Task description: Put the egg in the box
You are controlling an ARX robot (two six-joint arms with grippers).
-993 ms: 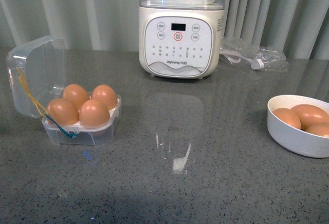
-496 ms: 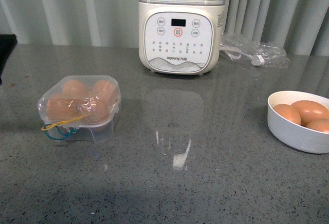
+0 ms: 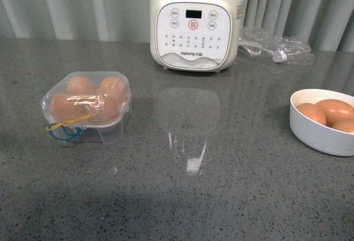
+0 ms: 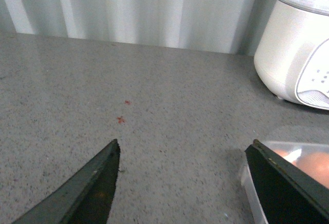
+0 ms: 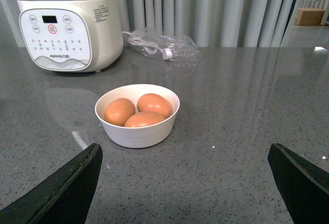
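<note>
The grey speckled tabletop [image 3: 221, 197] carries everything here. Largest on it is one cream blender [image 3: 194, 25], standing at the far edge, a little right of centre, against the pleated curtain. To its right, also far back, lies one crumpled clear plastic bag [image 3: 276, 50] with a white cable inside.

One round white bowl [image 3: 318, 133] sits at the right edge of the tabletop, nearer than the blender; the right wrist view counts three brown eggs in it. One box [image 3: 88, 111] sits at the left, with its clear lid down and yellow and blue bands at its near left corner. Four eggs show through the lid, two nearer and two farther; the egg [image 3: 66, 108] at the near left is one of them, lying inside the shut box.

Neither arm appears in the front view. The left end effector [image 4: 182, 149] is spread wide open and holds nothing; it hangs over bare tabletop beside the box, and a corner of the box with an egg in it shows just past one of its fingers. The right end effector [image 5: 187, 154] is likewise wide open and empty, with the bowl lying beyond it in the gap between its fingers, well apart from the box.
</note>
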